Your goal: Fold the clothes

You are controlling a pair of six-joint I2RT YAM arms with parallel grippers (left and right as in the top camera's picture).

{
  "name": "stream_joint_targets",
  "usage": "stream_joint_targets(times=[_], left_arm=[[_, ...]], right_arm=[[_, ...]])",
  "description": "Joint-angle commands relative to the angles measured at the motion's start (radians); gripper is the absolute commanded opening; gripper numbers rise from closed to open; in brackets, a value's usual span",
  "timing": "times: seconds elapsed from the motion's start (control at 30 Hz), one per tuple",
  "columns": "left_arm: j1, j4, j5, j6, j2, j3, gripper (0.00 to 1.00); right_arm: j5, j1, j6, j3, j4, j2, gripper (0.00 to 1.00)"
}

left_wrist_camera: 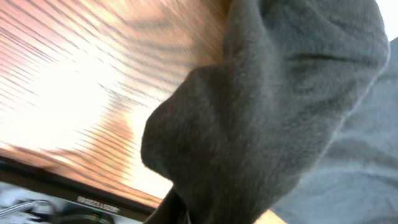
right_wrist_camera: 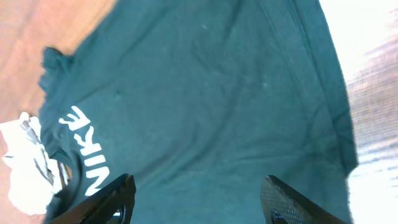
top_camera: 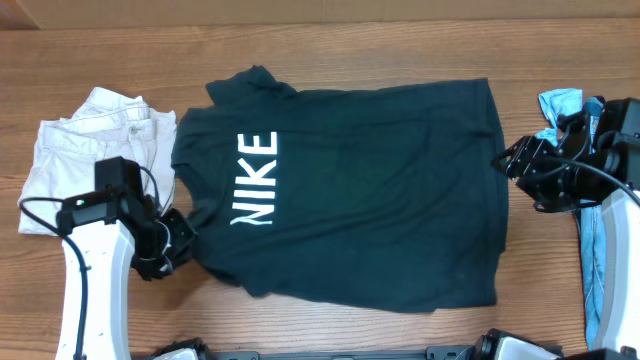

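The clothes, a black-navy T-shirt (top_camera: 370, 190) with white "NIKE" letters, lie spread flat on the wooden table, collar to the left. My left gripper (top_camera: 185, 243) is at the shirt's near-left sleeve. In the left wrist view dark fabric (left_wrist_camera: 280, 112) bunches up straight out of the jaws (left_wrist_camera: 186, 214), which are shut on it. My right gripper (top_camera: 508, 160) hovers at the shirt's right hem. Seen from the right wrist, it (right_wrist_camera: 199, 196) stands open above the T-shirt (right_wrist_camera: 205, 93) with nothing between its fingers.
Cream-white shorts (top_camera: 90, 150) lie at the left, just beyond the left arm, and show in the right wrist view too (right_wrist_camera: 25, 174). Blue denim jeans (top_camera: 597, 250) lie along the right edge under the right arm. Bare wood (top_camera: 400, 40) runs behind the shirt.
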Motion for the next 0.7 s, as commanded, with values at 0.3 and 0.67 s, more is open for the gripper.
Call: stream_joint_targets(times=[0.3, 0.67], left_arm=[[0.029, -0.037, -0.124, 0.073, -0.009, 0.052, 0.93], [0.018, 0.16, 0.148, -0.027, -0.009, -0.346, 0.51]], right_arm=[[0.013, 0.003, -0.027, -0.088, 0.019, 0.047, 0.68], [0.013, 0.003, -0.027, -0.088, 0.027, 0.047, 0.68]])
